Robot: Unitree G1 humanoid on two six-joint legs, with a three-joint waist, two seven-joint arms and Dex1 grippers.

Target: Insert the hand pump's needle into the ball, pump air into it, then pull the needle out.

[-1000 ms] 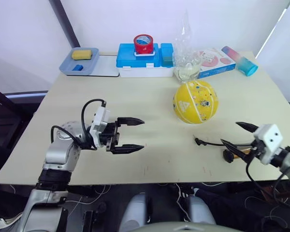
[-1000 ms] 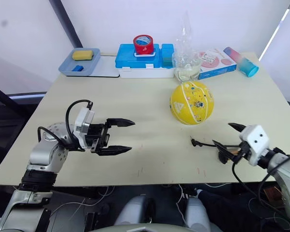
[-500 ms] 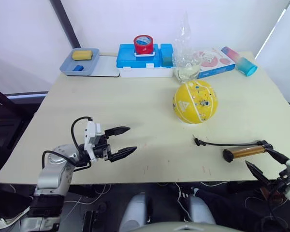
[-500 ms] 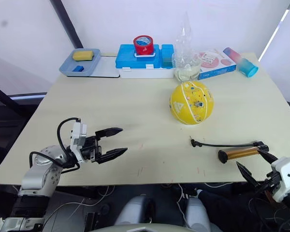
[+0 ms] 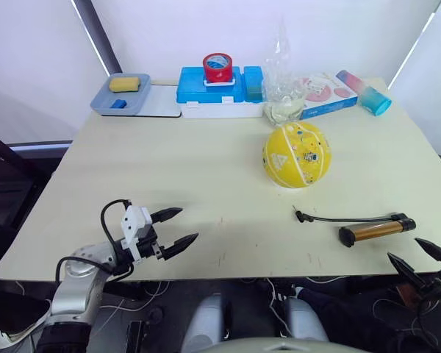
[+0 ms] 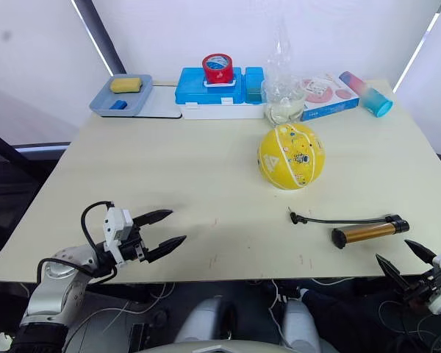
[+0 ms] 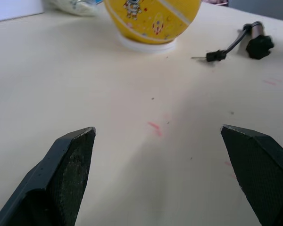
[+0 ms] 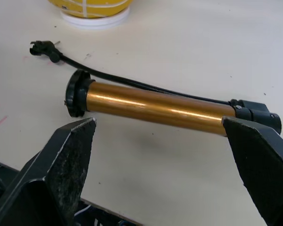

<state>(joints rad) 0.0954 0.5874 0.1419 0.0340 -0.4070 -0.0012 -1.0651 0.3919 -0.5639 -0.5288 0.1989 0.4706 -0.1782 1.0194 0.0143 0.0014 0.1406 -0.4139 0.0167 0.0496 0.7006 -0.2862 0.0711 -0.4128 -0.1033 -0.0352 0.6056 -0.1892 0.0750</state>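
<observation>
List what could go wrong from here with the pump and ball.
The ball sits on a small white ring, so a push from the needle could roll it off. The pump lies near the table's front edge; a clumsy grab by the open right gripper might knock it off.

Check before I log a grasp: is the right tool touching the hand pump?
Apart. The left eye view shows the open right tool off the table edge, bare table between it and the hand pump.
</observation>
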